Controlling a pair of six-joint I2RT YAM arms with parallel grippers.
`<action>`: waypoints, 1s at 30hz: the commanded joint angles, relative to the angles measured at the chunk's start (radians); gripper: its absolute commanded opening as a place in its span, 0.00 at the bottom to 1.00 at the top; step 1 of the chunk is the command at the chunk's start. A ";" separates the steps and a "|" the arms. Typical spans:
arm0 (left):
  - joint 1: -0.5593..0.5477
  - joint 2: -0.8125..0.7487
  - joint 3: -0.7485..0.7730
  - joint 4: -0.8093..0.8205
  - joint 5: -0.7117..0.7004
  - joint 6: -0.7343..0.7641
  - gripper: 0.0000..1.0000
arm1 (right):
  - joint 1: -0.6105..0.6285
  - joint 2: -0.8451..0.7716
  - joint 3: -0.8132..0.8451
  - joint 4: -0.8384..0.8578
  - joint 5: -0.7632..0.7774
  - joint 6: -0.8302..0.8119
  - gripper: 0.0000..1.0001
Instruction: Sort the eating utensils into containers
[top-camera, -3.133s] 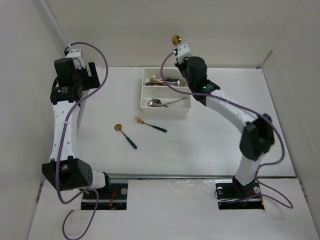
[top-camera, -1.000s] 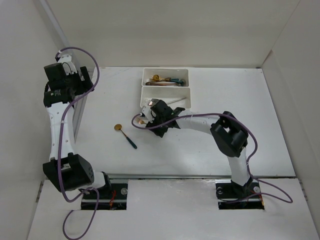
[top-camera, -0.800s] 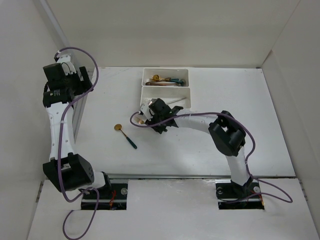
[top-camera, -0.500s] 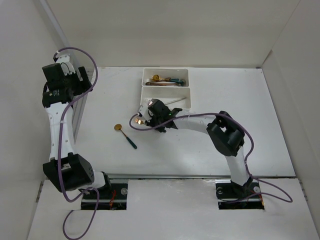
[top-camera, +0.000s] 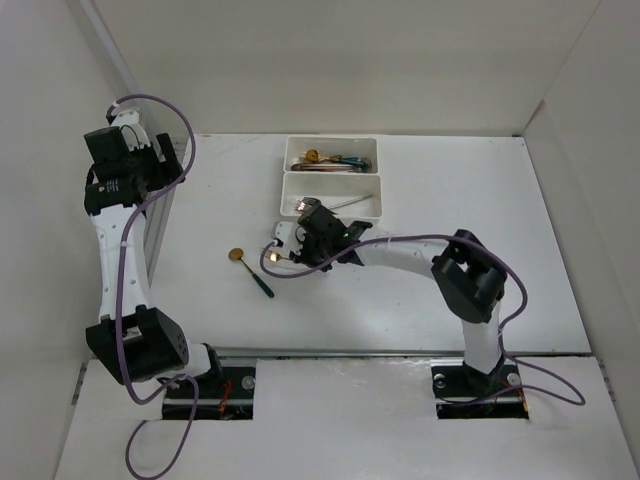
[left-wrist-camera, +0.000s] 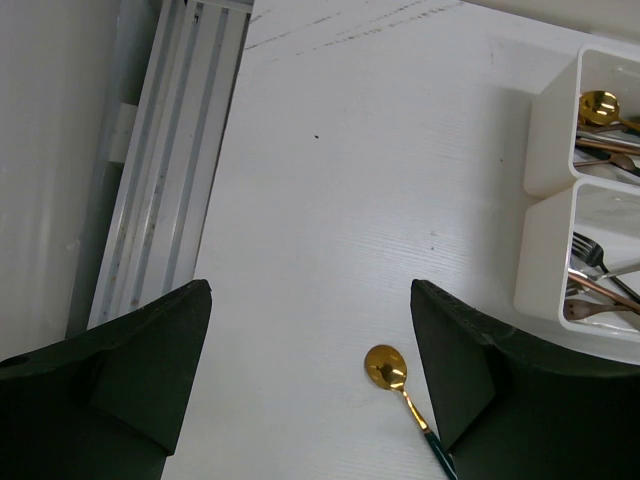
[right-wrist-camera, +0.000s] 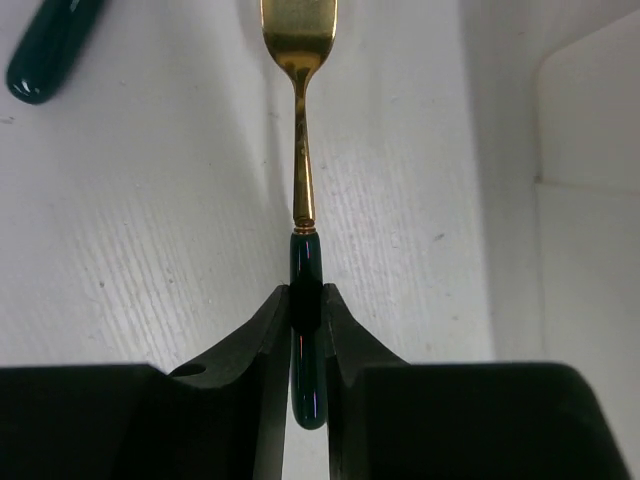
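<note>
Green handle of gold fork (right-wrist-camera: 302, 190) pinched between right gripper (right-wrist-camera: 306, 300) jaws, long axis straight ahead, head pointing away from them. Left gripper (left-wrist-camera: 310, 300) jaws wide, holding nothing.

Fork (right-wrist-camera: 303, 150) in the right gripper (right-wrist-camera: 305, 300): gold head & neck, dk green glossy handle, black fingers (right-wrist-camera: 262, 335) either side. Spoon (left-wrist-camera: 386, 367) on the table (left-wrist-camera: 330, 180): gold bowl & neck, dk green handle too. Both trays (left-wrist-camera: 553, 120) plain white w/ gold, silver & copper utensils (left-wrist-camera: 600, 103) inside; table white w/ faint grain, arms (top-camera: 122, 250) white w/ black joints, cables (top-camera: 152, 97) purple.
</note>
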 joint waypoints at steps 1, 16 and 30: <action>0.004 -0.013 -0.005 0.035 0.001 -0.001 0.79 | 0.004 -0.120 0.041 0.028 -0.018 -0.033 0.00; 0.004 -0.023 0.024 0.026 0.010 -0.001 0.79 | -0.145 -0.285 0.117 0.120 0.191 -0.381 0.00; 0.004 -0.042 0.024 0.026 0.010 -0.001 0.79 | -0.301 -0.156 0.095 0.183 0.101 -0.483 0.00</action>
